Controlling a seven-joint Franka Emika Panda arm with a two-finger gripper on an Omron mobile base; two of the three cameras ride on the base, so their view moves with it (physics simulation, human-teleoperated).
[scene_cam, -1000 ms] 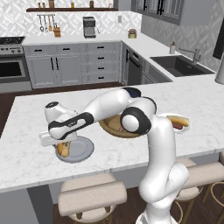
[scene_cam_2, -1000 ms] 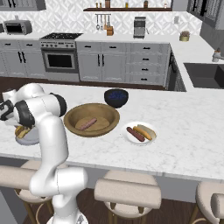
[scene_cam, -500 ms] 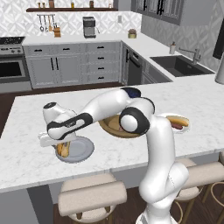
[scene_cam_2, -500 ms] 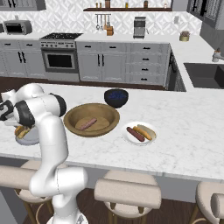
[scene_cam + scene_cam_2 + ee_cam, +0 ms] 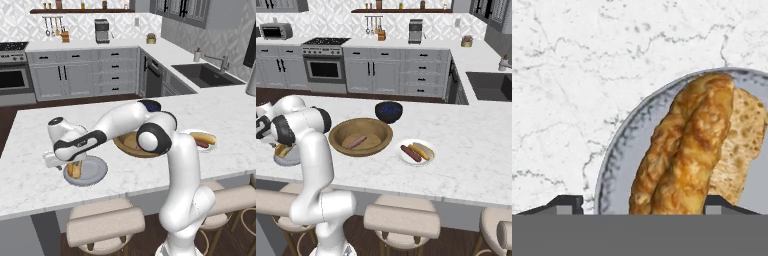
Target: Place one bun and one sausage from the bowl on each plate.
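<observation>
While the arm reaches far out over the marble counter (image 5: 30,185), the gripper (image 5: 75,169) hangs low over the grey plate (image 5: 95,172), and in the hand view its two dark fingertips (image 5: 564,204) stand wide apart on either side of a golden bun (image 5: 687,145). The bun lies on the grey plate, between the jaws; whether the tips touch it cannot be told. From the right base view, the wooden bowl (image 5: 338,135) sits near the middle of the counter with one sausage (image 5: 356,141) lying in it. Just behind the bowl stands a dark blue bowl (image 5: 388,111). To the bowl's right, the white plate (image 5: 401,156) carries a sausage and a bun side by side.
</observation>
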